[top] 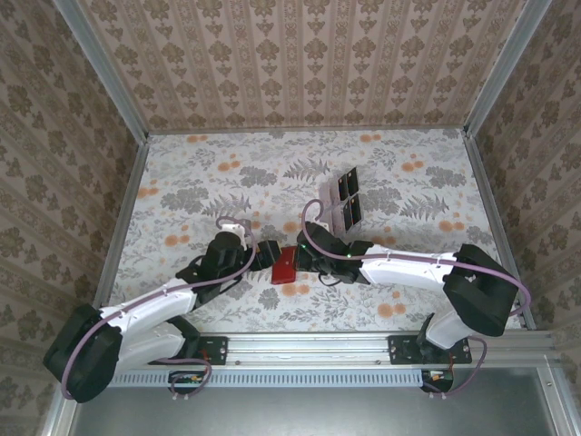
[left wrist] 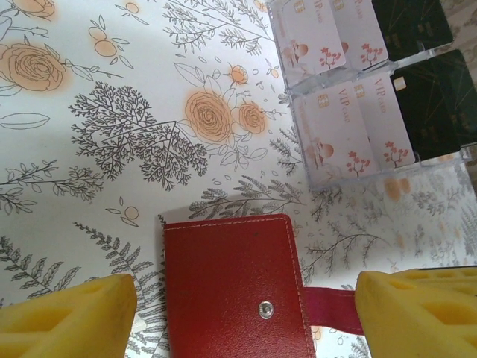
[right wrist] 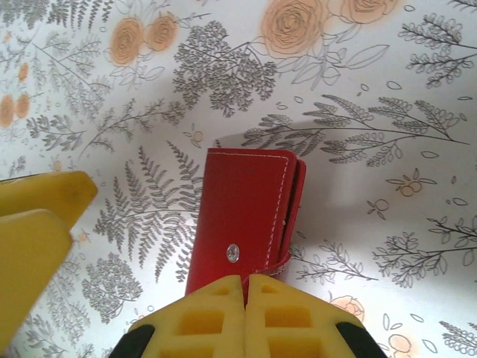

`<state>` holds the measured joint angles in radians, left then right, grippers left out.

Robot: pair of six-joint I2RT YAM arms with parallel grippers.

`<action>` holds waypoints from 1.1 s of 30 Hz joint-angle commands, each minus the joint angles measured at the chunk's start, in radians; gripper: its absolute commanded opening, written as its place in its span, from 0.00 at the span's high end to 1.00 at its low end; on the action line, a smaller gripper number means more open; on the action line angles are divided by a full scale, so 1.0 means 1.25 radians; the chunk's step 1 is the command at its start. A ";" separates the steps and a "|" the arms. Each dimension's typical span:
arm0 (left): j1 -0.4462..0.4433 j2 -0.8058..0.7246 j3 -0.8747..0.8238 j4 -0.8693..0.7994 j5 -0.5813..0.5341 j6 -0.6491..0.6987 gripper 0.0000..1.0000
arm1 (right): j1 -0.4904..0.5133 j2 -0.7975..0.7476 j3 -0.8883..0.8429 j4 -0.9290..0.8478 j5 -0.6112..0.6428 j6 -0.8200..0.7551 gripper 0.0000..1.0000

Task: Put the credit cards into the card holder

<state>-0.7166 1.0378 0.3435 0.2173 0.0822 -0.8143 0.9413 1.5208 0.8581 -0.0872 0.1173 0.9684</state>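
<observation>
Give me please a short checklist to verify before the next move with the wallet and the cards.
1. Wallet open for cards: not ok, folded shut.
2. Snap tab undone: ok, sticks out sideways.
3. Right gripper holds wallet: ok, shut at its snap end.
4. Left gripper free: ok, open, fingers either side of wallet.
5. Dark cards available: ok, standing in clear rack.
</observation>
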 commanded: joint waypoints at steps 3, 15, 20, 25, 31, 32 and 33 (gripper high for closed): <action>0.004 0.032 0.035 -0.002 0.014 0.025 0.21 | 0.008 -0.030 0.029 -0.022 -0.014 -0.009 1.00; -0.007 0.100 0.070 0.045 0.038 0.029 0.19 | 0.016 -0.065 0.023 -0.018 -0.004 -0.002 1.00; -0.010 0.112 0.074 0.050 0.041 0.030 0.19 | 0.016 -0.069 0.023 -0.019 -0.003 0.000 1.00; -0.018 0.128 0.080 0.057 0.043 0.030 0.19 | 0.017 -0.070 0.023 -0.012 -0.003 0.000 1.00; -0.026 0.155 0.092 0.063 0.047 0.030 0.18 | 0.018 -0.074 0.020 -0.009 -0.003 0.003 1.00; -0.028 0.160 0.094 0.067 0.047 0.030 0.18 | 0.018 -0.075 0.021 -0.007 -0.003 0.003 1.00; -0.030 0.166 0.096 0.069 0.048 0.030 0.18 | 0.018 -0.075 0.021 -0.007 -0.004 0.003 1.00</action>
<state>-0.7429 1.2274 0.4267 0.2768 0.1276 -0.7990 0.9562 1.4593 0.8654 -0.0902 0.1162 0.9691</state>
